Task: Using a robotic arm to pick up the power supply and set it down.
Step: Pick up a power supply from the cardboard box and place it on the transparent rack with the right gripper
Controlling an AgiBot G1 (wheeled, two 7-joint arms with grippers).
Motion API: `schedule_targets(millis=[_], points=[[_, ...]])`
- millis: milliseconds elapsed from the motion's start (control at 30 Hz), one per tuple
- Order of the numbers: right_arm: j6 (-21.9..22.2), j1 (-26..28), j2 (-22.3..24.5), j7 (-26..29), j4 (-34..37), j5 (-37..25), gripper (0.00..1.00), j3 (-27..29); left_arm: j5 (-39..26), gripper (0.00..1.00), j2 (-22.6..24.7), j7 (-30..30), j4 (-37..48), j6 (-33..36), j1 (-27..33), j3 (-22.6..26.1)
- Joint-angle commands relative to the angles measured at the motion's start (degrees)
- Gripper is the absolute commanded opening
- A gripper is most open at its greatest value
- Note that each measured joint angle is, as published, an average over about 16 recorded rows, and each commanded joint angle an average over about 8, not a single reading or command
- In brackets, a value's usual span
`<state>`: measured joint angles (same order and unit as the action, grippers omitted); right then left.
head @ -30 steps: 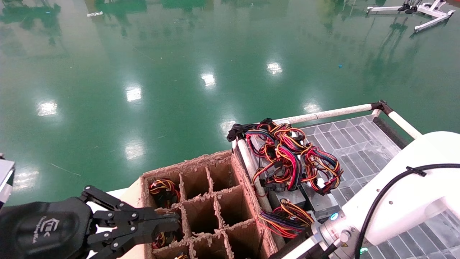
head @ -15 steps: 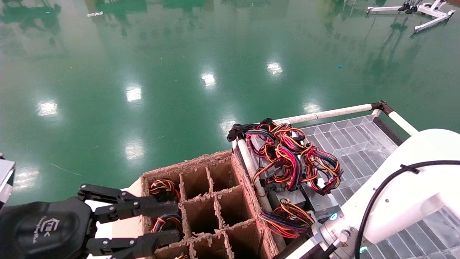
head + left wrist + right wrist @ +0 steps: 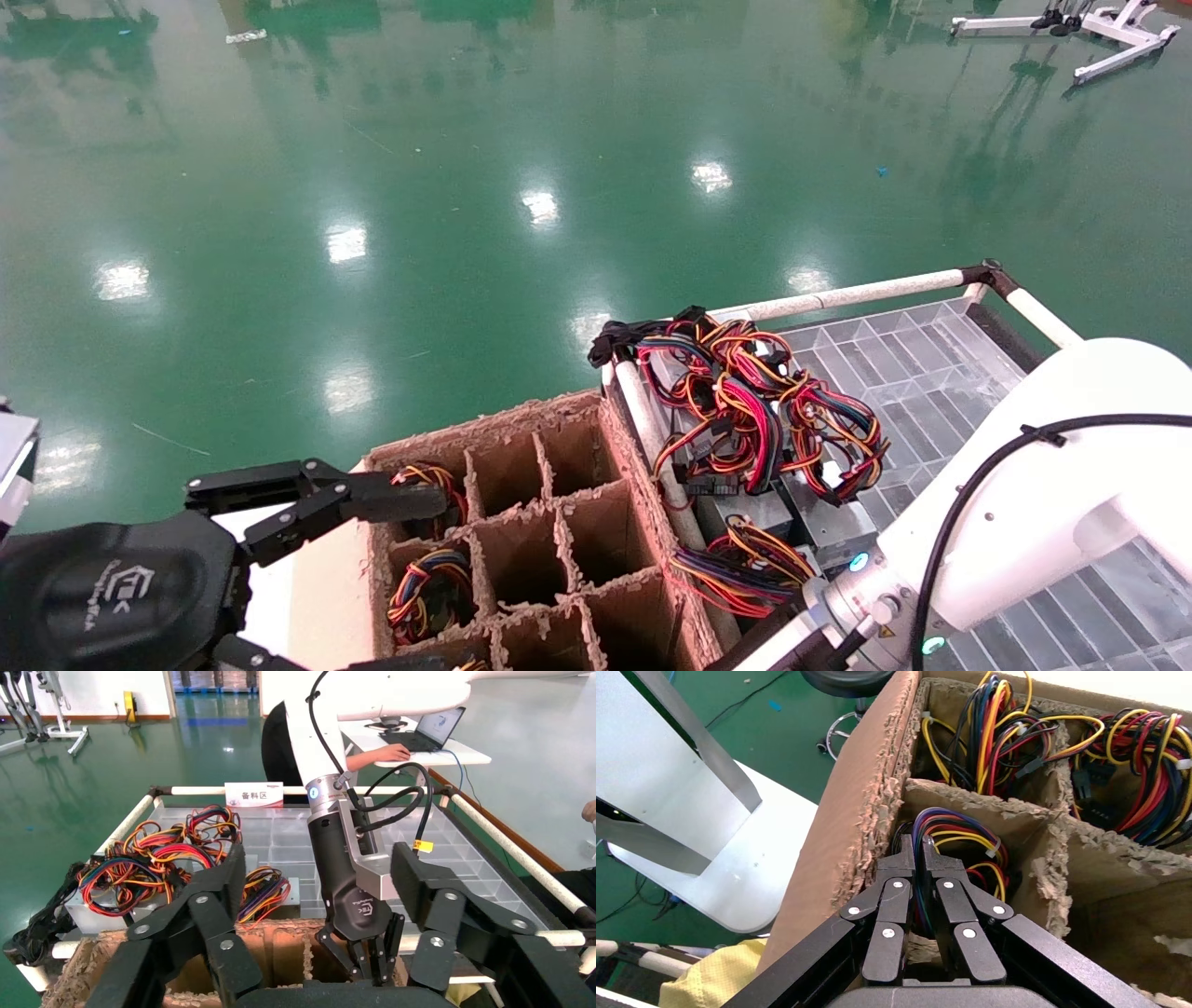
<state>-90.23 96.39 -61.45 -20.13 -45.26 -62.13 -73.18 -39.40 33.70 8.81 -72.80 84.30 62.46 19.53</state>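
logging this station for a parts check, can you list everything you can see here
brown cardboard divider box: one, in front of the robot, left of the cart
coils of red, yellow, orange and black wire: at least three, each in a box compartment
grey metal power supplies with multicolour wire bundles: several, exact count unclear, on the cart beside the box
cart with white tube frame and clear grid tray: one, right of the box
white sign: one, on a cart rail
glossy green floor: all around
left gripper: black, fingers open wide, at the box's left edge
right gripper: black, on the white arm, fingers shut, tips down in a compartment holding a coil
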Motion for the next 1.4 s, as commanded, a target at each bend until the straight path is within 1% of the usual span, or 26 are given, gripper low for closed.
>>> schedule_targets(millis=[33, 467, 767, 1133, 1400], points=[[-0.06, 0.05, 0.03, -0.21, 0.38, 0.52, 0.0, -0.51, 0.0, 1.0, 0.0, 0.0, 0.0, 0.0, 0.0, 0.0], [-0.18, 0.44, 2.86, -0.77, 0.93, 6.87, 0.0, -1.95, 0.01, 1.0, -0.01, -0.01, 0.0, -0.01, 0.0, 0.02], [-0.41, 0.82, 5.74, -1.02, 0.77, 12.66, 0.0, -2.55, 0.02, 1.0, -0.01, -0.01, 0.0, -0.01, 0.01, 0.02], [-0.8, 1.97, 11.95, 0.3, -1.23, 23.47, 0.0, -3.05, 0.02, 1.0, -0.01, -0.02, 0.0, -0.01, 0.01, 0.04], [-1.0, 4.07, 17.39, 1.73, -2.67, 33.61, 0.0, -2.32, 0.03, 1.0, -0.02, -0.02, 0.0, -0.02, 0.01, 0.04]])
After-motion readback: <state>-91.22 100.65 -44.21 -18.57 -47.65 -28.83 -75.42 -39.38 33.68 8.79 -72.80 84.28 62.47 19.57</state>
